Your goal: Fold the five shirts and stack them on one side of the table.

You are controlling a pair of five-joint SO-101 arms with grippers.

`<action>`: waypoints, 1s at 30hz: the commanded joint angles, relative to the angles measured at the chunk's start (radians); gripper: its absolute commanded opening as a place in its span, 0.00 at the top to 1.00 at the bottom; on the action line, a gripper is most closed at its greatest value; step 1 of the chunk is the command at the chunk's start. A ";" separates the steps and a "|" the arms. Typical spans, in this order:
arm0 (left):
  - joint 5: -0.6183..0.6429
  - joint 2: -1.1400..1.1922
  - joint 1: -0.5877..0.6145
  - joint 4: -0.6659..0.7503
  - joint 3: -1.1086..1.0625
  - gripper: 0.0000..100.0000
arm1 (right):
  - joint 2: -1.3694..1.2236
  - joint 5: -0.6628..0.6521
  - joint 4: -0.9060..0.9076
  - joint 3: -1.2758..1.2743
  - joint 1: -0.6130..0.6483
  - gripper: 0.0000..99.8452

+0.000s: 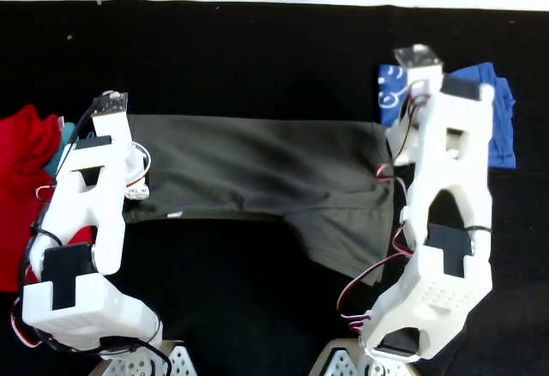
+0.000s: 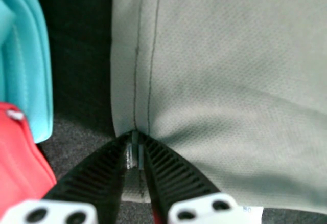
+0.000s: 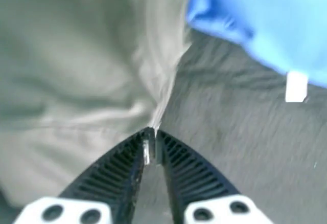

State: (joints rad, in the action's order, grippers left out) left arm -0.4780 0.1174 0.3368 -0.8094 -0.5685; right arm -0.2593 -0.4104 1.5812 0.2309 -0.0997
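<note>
1. An olive-green shirt lies spread flat across the middle of the black table. It reaches from the arm on the left to the arm on the right.
2. The left gripper sits at the left edge of the olive-green shirt. Its jaws are closed down to a sliver, pinching the stitched hem between the tips.
3. The right gripper is at the opposite, right edge. Its jaws are likewise almost together, with a fold of the olive cloth caught between the tips.
4. A red shirt lies bunched at the table's left edge. A teal shirt lies just beside it, between the red one and the olive-green shirt.
5. A blue shirt lies on the right side of the table, just behind the right arm and close to the olive-green shirt's right edge.
</note>
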 commanded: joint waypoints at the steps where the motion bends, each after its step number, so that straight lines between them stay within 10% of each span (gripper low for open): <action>1: 0.002 0.010 0.013 0.038 -0.004 0.99 | 0.107 -0.012 0.097 0.033 0.087 0.99; 14: 0.002 0.010 0.012 0.038 -0.004 0.99 | 0.509 -0.012 -0.176 -0.766 0.467 0.87; 22: 0.002 0.010 0.012 0.038 -0.004 0.99 | 0.349 -0.012 -0.473 -0.857 0.364 0.87; 30: 0.002 0.010 0.012 0.038 -0.004 0.99 | 0.303 -0.012 -0.318 -0.727 0.346 0.87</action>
State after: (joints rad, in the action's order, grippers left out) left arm -0.4780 0.1174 0.3368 -0.8094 -0.5685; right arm 0.0414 -0.4104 1.1838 -0.5547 0.2179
